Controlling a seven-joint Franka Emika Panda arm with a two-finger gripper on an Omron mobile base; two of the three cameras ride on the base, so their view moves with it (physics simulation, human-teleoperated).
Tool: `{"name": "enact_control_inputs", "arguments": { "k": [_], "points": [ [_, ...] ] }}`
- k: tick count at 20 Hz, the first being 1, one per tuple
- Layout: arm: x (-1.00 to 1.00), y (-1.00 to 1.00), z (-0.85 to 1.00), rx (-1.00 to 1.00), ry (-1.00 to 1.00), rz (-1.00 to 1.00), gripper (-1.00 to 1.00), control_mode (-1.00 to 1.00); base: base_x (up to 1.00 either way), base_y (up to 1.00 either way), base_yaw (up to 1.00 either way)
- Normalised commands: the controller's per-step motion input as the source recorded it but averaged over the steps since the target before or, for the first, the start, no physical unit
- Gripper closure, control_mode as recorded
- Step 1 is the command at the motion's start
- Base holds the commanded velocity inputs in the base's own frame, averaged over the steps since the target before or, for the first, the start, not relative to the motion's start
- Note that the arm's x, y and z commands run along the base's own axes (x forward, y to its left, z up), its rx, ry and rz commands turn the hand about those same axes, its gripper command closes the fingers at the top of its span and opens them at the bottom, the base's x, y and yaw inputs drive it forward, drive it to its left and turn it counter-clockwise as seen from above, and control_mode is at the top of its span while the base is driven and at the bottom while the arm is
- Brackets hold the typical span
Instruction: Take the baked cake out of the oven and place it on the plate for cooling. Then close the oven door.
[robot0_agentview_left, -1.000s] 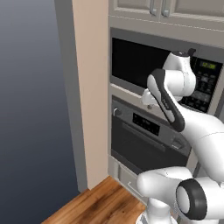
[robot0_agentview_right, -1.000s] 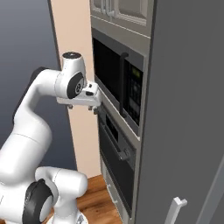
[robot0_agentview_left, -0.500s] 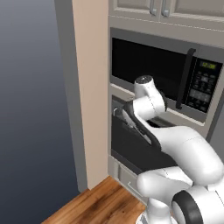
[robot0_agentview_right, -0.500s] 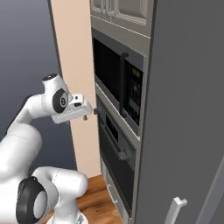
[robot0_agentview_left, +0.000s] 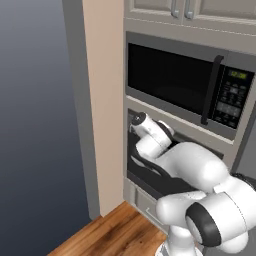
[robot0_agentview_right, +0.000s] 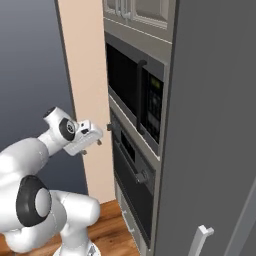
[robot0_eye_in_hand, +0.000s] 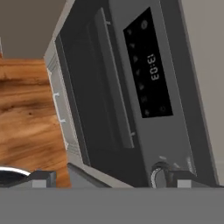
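1. The claw (robot0_agentview_right: 93, 145) stands with its jaws wide apart and nothing between them. In the right base view it hangs just off the front of the oven (robot0_agentview_right: 134, 172), apart from it, at the height of the control strip along the oven's top edge.

2. What changed: a second ago the hand was up at the microwave (robot0_agentview_left: 175, 75). Since then the arm has swung down and out toward the left end of the oven front (the jaws have been spread the whole time).

3. From the hand view, the fingertips (robot0_eye_in_hand: 41, 177) frame the oven face. The black display (robot0_eye_in_hand: 148, 72) sits along the top edge and a round knob (robot0_eye_in_hand: 158, 175) at one end of the strip. The bar handle (robot0_eye_in_hand: 114, 83) runs just below that, along the top of the oven door (robot0_eye_in_hand: 94, 109).

4. The oven door is shut flat against its frame. The cake, I judge, is behind that dark glass, so no part of the task is done yet.

5. What this means: the drop looks like the approach to opening the door. The handle lies ahead of the open jaws but is not yet between them, so the claw must close the gap and line up across the bar before it can pull.

6. Beyond the oven's lower edge lies the wooden floor (robot0_eye_in_hand: 26, 109).
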Motion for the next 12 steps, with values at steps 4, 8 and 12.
{"name": "enact_control_inputs", "arguments": {
  "k": [4,8,12],
  "points": [
    [0.27,-0.26,-0.57,-0.12,0.00,0.01,-1.00,-1.00,0.00,0.00,0.00],
    [0.25,-0.39,-0.55,-0.03,0.00,0.07,-1.00,-1.00,0.00,0.00,0.00],
    [0.20,-0.35,-0.56,-0.01,-0.05,0.11,-1.00,-1.00,0.00,0.00,0.00]
  ]
}}
